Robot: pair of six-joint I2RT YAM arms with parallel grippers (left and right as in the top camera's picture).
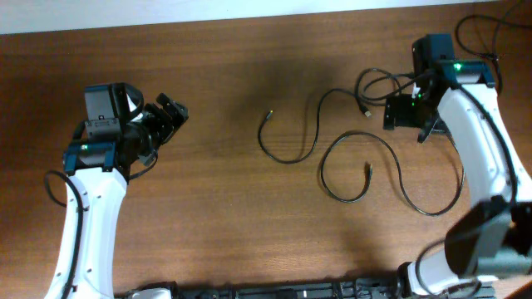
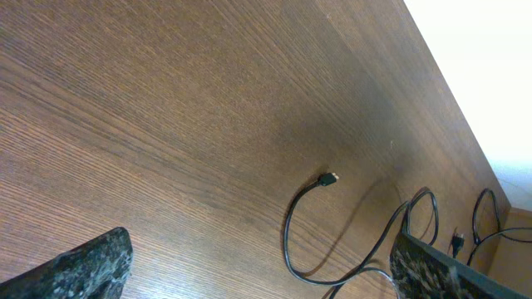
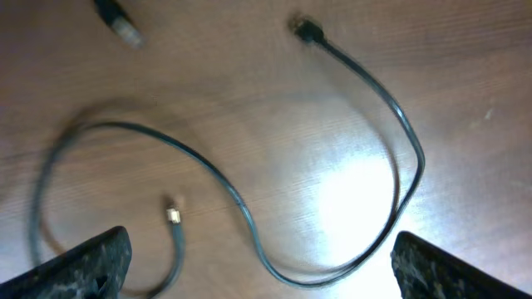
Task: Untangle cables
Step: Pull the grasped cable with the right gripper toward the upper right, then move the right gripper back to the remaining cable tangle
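Thin black cables lie apart in loose curls on the wooden table, right of centre. One cable (image 1: 287, 159) runs from a plug near the middle round to a plug by my right gripper. It also shows in the left wrist view (image 2: 288, 241) and the right wrist view (image 3: 416, 158). A second cable (image 1: 332, 189) loops lower right. A silvery tip (image 3: 172, 216) shows near my right fingers. My right gripper (image 1: 397, 112) (image 3: 266, 274) is open and empty, hovering over the cables. My left gripper (image 1: 170, 112) (image 2: 262, 278) is open and empty at far left, away from them.
More thin black loops (image 1: 378, 79) lie beside the right gripper. Thicker black arm wires (image 1: 482, 33) sit at the back right corner. The table's far edge (image 1: 266, 18) meets a white wall.
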